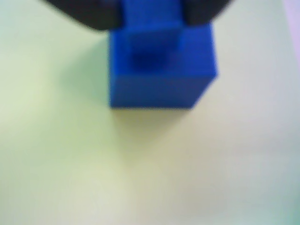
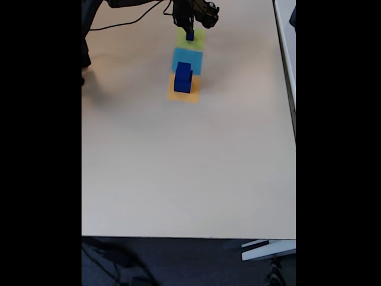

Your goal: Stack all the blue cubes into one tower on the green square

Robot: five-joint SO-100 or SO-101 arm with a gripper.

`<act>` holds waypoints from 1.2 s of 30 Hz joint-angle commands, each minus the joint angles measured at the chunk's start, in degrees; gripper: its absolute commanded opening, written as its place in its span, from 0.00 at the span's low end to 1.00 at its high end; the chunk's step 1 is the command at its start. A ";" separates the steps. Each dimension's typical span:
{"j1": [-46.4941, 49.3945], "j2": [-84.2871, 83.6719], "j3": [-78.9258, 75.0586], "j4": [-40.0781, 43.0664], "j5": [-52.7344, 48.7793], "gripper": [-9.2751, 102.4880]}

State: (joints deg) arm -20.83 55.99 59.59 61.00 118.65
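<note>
2 cubes are showing under my wrist camera: a small cube (image 1: 152, 28) pinched between the dark fingers of the gripper (image 1: 152, 16), sitting on or just above a bigger cube (image 1: 161, 70) on the green square (image 1: 70, 154). I am judging the claw narrowly closed on that small cube, though blur is hiding whether it is touching below. In the fixed view, another blue stack (image 2: 183, 77) is standing at 6 o'clock from the gripper (image 2: 190, 28), on the orange square (image 2: 191, 95). I am treating these cubes as stiff, light and smooth, so I am favouring flat opposite faces, squarely.
</note>
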 commanded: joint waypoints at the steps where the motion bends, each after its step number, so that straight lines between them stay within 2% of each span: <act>1: -0.09 1.05 -3.16 -1.14 0.35 0.08; 36: -0.88 1.49 -3.78 -1.32 0.88 0.08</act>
State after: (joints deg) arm -21.45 55.99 59.59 61.00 118.83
